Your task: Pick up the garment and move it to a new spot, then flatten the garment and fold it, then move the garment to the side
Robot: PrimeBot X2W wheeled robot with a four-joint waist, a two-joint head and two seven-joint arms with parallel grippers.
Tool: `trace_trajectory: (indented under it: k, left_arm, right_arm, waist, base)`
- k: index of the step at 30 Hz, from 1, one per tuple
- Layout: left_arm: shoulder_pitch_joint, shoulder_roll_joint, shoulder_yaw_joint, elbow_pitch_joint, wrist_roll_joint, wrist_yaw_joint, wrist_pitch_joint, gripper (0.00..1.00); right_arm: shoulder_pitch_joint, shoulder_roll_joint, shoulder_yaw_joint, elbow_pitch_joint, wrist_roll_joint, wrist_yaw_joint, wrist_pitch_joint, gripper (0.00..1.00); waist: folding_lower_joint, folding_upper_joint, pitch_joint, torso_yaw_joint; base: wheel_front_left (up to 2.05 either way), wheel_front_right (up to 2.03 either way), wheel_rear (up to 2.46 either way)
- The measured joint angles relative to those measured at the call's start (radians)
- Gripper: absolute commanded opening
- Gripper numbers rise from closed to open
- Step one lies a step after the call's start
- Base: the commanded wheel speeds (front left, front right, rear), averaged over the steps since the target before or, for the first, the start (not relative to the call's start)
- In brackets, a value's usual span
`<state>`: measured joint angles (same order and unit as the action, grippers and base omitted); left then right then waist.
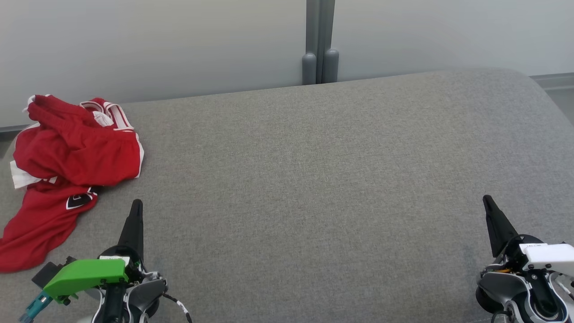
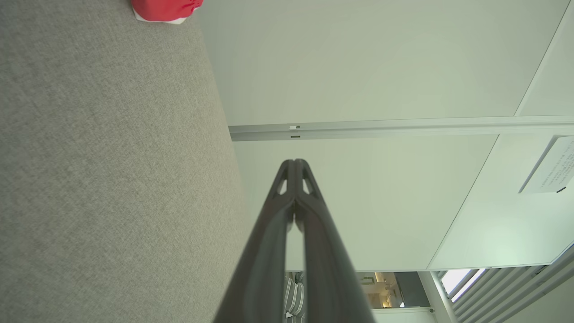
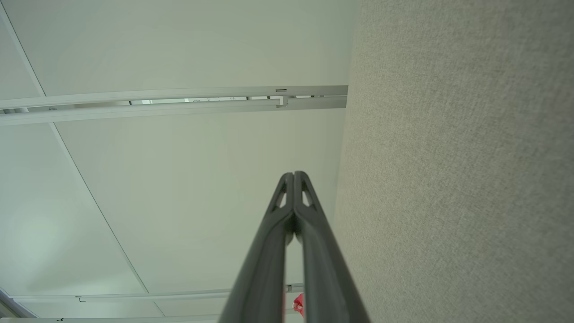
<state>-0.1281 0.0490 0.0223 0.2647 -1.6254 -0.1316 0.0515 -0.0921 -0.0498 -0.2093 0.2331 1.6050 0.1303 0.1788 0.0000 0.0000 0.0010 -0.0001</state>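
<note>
- At 9 o'clock on the grey upholstered surface [image 1: 314,179]: crumpled red jersey [image 1: 76,152], not yet picked up.
- left gripper [image 1: 136,205] and right gripper [image 1: 487,200]: both closed, empty.
- Next: left opens, reaches toward its 11 o'clock for a bunched fold.

We looked at a broad surface [image 1: 314,179] covered in grey woven fabric. Its far right corner was rounded and its far edge ran along a pale wall [image 1: 157,45]. Directly on it lay a red garment [image 1: 67,152] with white trim, crumpled in a heap at the far left. A flap bearing a black-and-white emblem trailed toward the near left edge. Elsewhere the weave lay smooth.
</note>
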Motion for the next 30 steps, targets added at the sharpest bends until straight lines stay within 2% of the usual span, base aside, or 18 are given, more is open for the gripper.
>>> trace_trajectory:
  k: [30]
  left_arm:
    - [0.000,0.000,0.000,0.000,0.000,0.000,0.000,0.00]
  right_arm:
    - [0.000,0.000,0.000,0.000,0.000,0.000,0.000,0.00]
  waist:
    - [0.0000,0.0000,0.000,0.000]
  base:
    - [0.00,0.00,0.00]
